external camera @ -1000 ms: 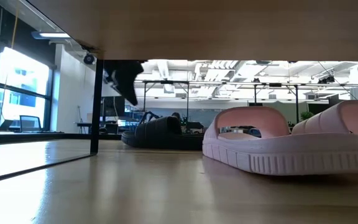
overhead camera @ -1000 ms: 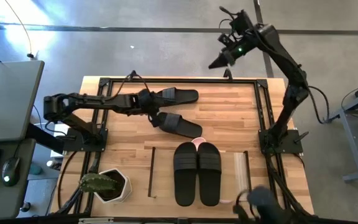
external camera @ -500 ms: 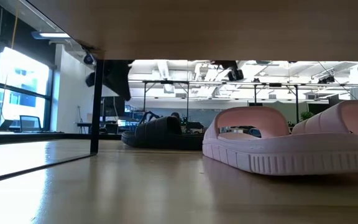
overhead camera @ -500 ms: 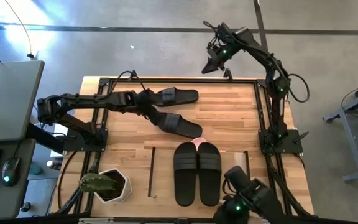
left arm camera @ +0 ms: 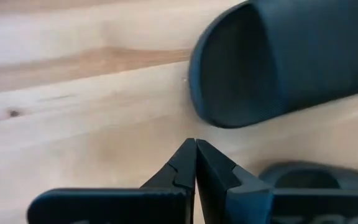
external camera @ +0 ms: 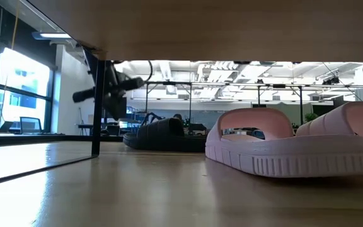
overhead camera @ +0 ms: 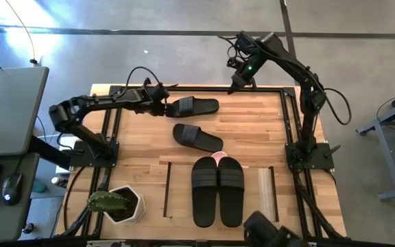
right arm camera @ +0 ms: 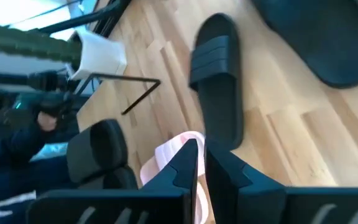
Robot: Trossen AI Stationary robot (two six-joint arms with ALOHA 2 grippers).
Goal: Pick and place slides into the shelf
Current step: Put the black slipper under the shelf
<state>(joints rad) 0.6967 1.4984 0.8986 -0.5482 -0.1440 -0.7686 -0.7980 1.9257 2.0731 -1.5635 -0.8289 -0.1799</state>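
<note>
Currently empty, tips together: left pincer (overhead camera: 163, 108) beside black slide (overhead camera: 196, 106) near surface's far edge. Need to spread tips, straddle strap, carry to shelf (overhead camera: 266, 189). Right pincer (overhead camera: 233, 88) shut, moving over far edge.

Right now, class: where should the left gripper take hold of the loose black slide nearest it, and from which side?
Grip the near end of the black slide, probably its sole edge, coming from the left gripper's side. The slide lies flat, lengthwise toward that shut gripper, which must open first.
</note>
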